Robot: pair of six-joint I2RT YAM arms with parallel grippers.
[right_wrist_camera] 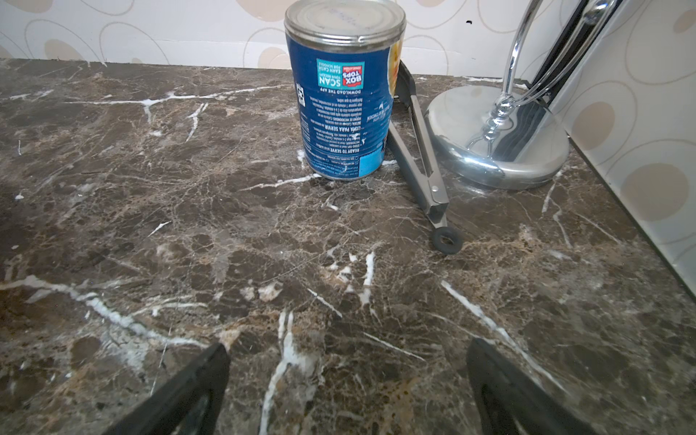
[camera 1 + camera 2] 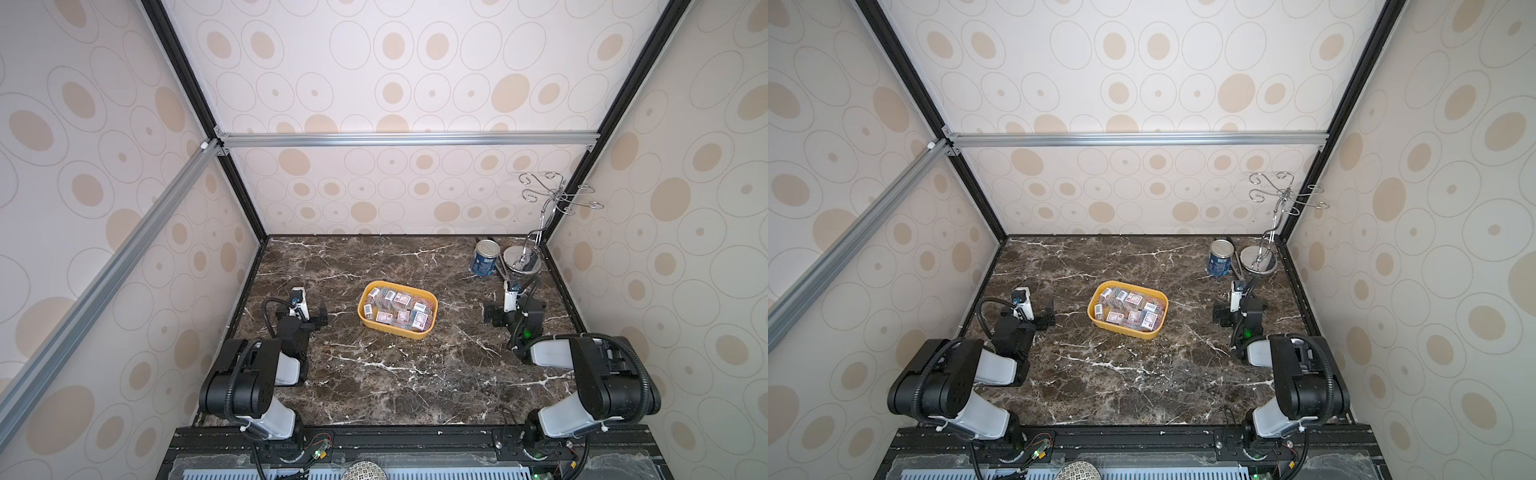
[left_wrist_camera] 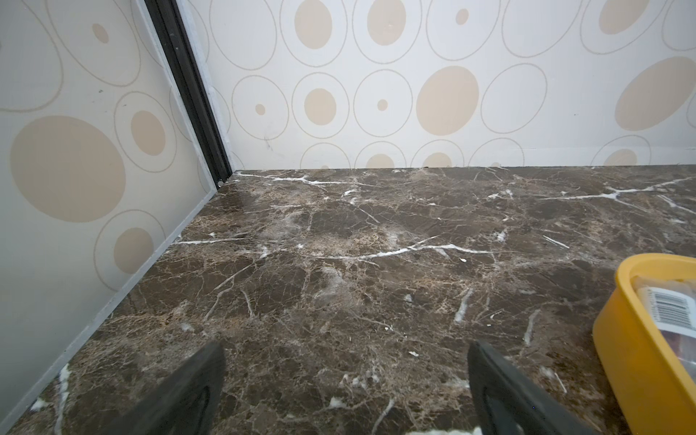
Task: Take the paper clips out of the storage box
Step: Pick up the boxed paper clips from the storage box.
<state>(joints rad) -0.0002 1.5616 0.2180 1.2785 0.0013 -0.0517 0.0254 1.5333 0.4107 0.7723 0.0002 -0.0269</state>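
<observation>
The left pincer (image 3: 346, 354) is wide open and empty, low over the worktop (image 2: 374, 382). To its right, near but not touching, stands the yellow storage box (image 2: 362, 311); the paper clips (image 2: 401, 311) lie inside it. Further right, well apart from the box, the right pincer (image 1: 348, 352) is also wide open and holds nothing. Ahead of it stand a blue tin can (image 1: 342, 94), grey tongs (image 1: 418, 150) just beside the can, and a chrome stand (image 1: 527, 150).

Cream walls (image 2: 457, 83) with beige ovals, dark marble tabletop (image 2: 374, 374); aluminium rail (image 2: 407, 139)
</observation>
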